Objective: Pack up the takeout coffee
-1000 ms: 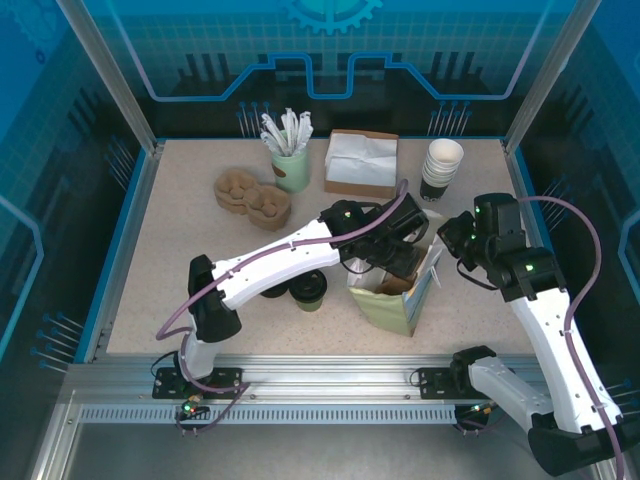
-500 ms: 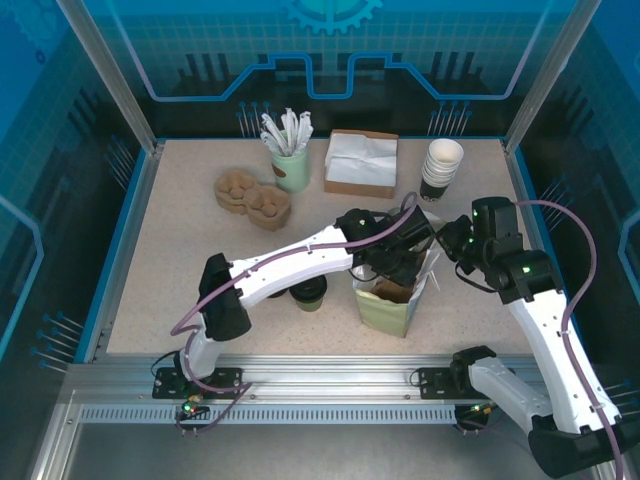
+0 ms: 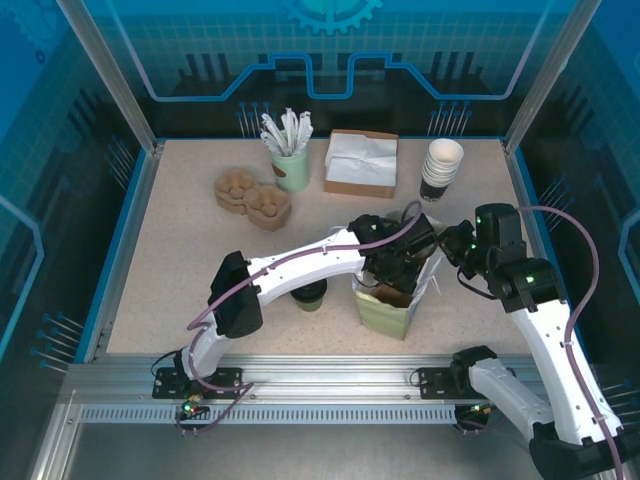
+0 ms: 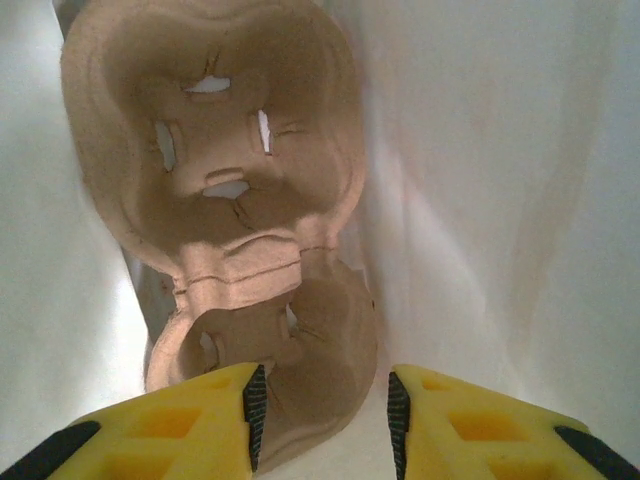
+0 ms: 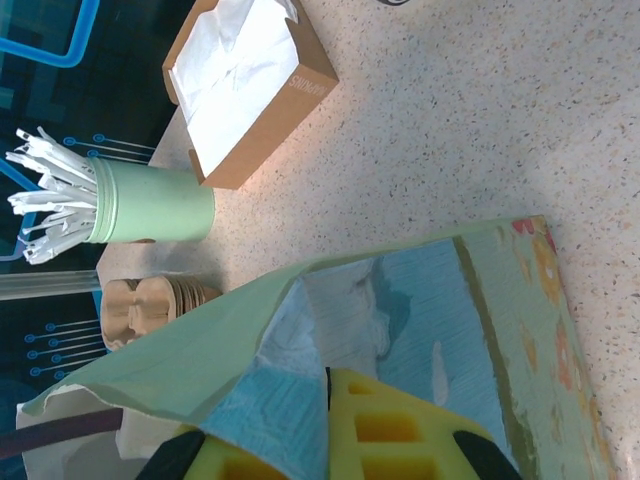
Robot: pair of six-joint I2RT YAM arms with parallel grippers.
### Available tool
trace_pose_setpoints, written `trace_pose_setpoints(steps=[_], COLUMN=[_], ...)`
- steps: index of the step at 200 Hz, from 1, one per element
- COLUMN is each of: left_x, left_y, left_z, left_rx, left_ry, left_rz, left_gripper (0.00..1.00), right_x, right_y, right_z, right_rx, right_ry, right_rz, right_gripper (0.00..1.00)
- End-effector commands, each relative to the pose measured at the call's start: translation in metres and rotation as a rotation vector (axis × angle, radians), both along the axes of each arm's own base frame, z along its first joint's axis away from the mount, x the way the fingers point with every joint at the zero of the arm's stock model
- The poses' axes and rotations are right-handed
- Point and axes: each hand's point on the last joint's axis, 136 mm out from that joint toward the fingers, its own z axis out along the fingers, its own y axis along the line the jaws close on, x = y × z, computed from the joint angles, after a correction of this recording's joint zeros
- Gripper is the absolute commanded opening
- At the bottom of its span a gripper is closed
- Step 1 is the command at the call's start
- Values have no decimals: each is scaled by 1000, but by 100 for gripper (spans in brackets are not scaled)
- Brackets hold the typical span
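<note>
The left tool (image 4: 325,405), down inside the pale green paper bag (image 3: 385,313), is open and empty above a brown moulded-pulp cup carrier (image 4: 250,190). The right tool (image 5: 328,440) pinches the bag's rim. The takeout coffee (image 3: 309,292), a small greenish paper cup with a black lid, stands on the tabletop (image 3: 180,260) beside the bag, not yet packed.

Top view looks steeply down from behind the arm bases over the whole speckled beige bench (image 3: 180,260). Left wrist camera peers close inside the pale green paper bag (image 3: 385,312). Right wrist camera sits at that bag's rim, facing across the bench; all share the bag.
</note>
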Motion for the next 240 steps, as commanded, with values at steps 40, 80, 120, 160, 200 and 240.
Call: trace_pose_setpoints(steps=[40, 80, 120, 160, 200, 240], left_x=[0, -1, -4, -11, -15, -16], left_y=[2, 4, 5, 4, 7, 9], left_z=[-37, -51, -64, -78, -97, -111], left_rx=[57, 67, 77, 86, 103, 115], left_ry=[80, 98, 123, 162, 200, 227], left_rz=[44, 46, 36, 25, 30, 47], left_gripper=[40, 40, 40, 40, 40, 40], right_x=[-3, -6, -4, -2, 0, 3], right_y=[8, 4, 5, 5, 7, 10], right_z=[4, 5, 2, 2, 6, 17], right_rx=[31, 10, 5, -5, -18, -24], right_ry=[-39, -48, -52, -62, -85, -138], right_rz=[36, 32, 37, 49, 71, 103], right_gripper=[0, 0, 0, 0, 0, 0])
